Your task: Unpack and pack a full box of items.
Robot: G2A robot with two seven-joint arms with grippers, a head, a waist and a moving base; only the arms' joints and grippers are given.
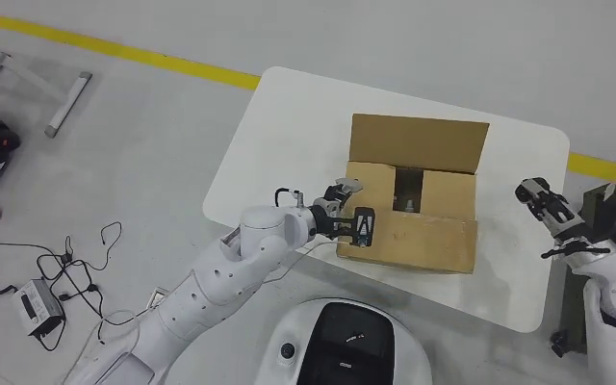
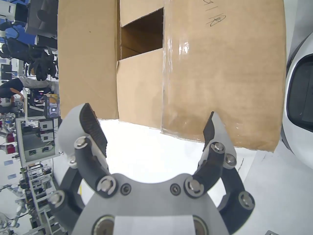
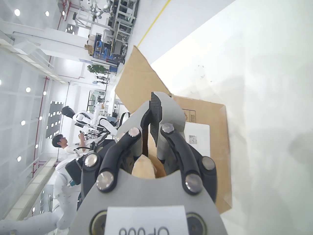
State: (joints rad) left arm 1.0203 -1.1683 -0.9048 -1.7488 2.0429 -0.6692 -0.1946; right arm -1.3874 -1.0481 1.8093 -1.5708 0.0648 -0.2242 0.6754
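At the middle of the white, round-cornered surface (image 1: 289, 144) sits the brown cardboard box (image 1: 423, 231), its long axis running across the robot from left to right. Its far flap (image 1: 419, 142) is folded back and away, and the near flap (image 1: 414, 236) lies down over the top. Between the short end flaps a dark gap (image 1: 409, 188) opens into the inside; what lies in there is too small to make out.

The left gripper (image 1: 354, 223) is at the box's left end, by the near corner, jaws spread wide with nothing between them. In its wrist view the cardboard stands straight ahead, just beside the tips; I cannot tell whether they touch. The right gripper (image 1: 534, 191) hangs off the box's right end, apart from it, drawn close together and empty.

Unpacking looks hardly begun, since the top is only part open. The left arm is clearly the nearer one. The coming move likely turns on the left end flap or the near flap, which lie directly in front of its open jaws. A push at that corner might slide the whole box instead of lifting a flap.
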